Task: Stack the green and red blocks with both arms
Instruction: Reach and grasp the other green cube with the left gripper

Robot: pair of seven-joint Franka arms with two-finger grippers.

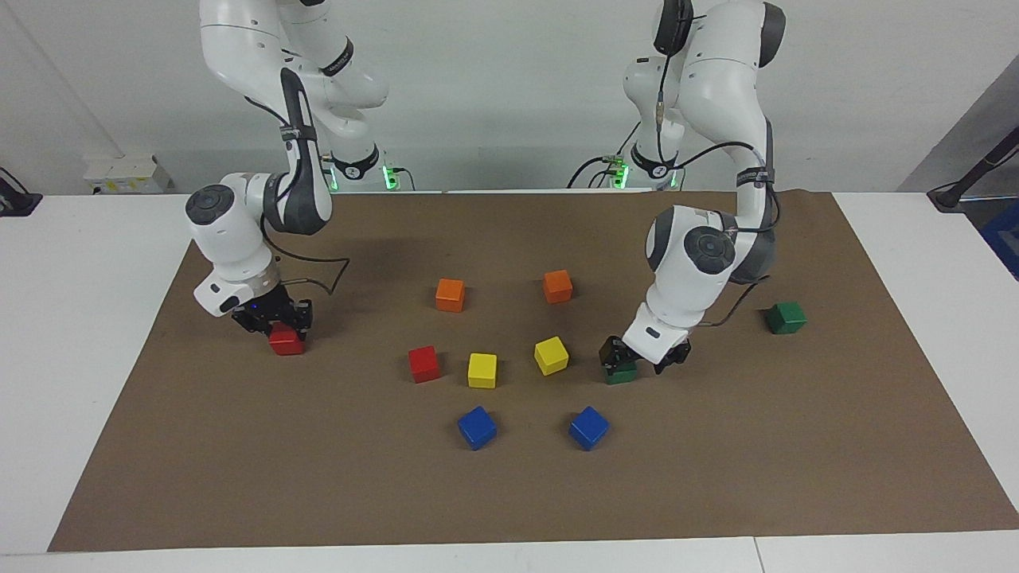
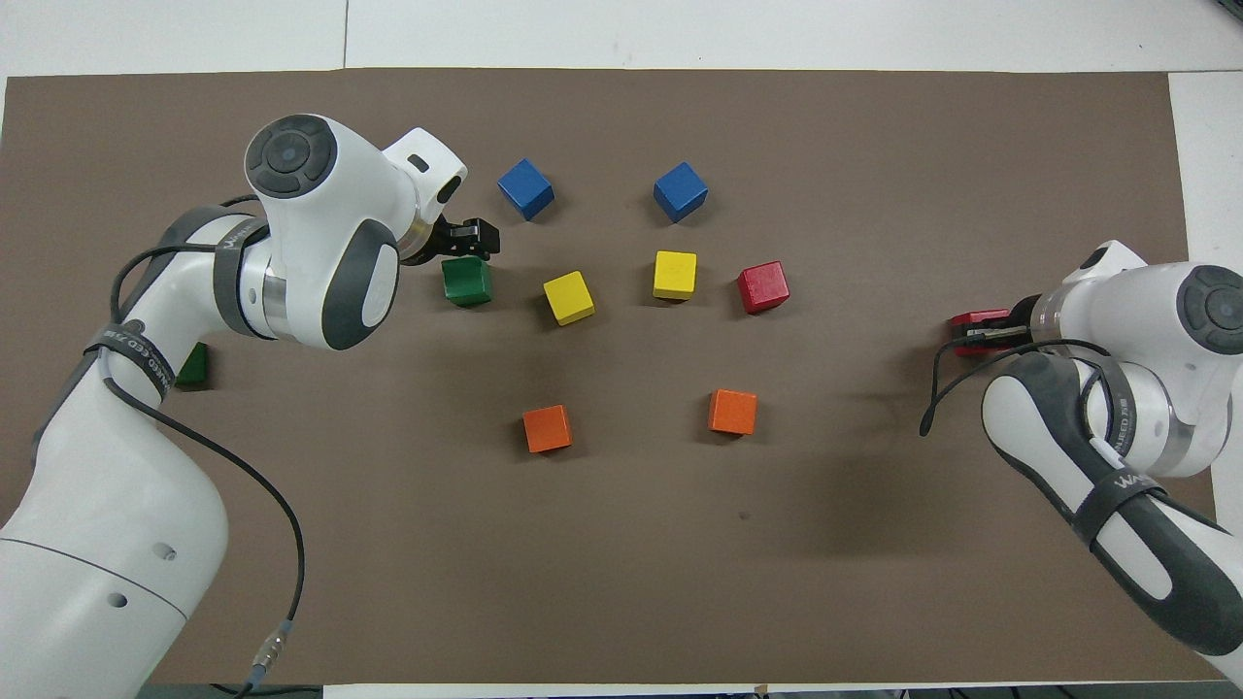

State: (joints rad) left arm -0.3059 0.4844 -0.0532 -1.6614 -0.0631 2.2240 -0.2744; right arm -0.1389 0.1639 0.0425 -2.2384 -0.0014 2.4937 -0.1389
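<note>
The left hand [image 1: 643, 362] is spread open, above a green block [image 1: 620, 372] on the bench. The right hand [image 1: 273, 325] grips a red block [image 1: 286, 341] beneath it.

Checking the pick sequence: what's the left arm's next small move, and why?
Probably lower the left gripper to the green block beside the yellow ones: its fingers are open but still above it. The right gripper is shut on a red block.

White lettering on a black band [image 2: 1117, 482] around the right arm's forearm, only partly legible, cut-off letters "WA", similar unreadable band [image 2: 131, 354] on left arm
</note>
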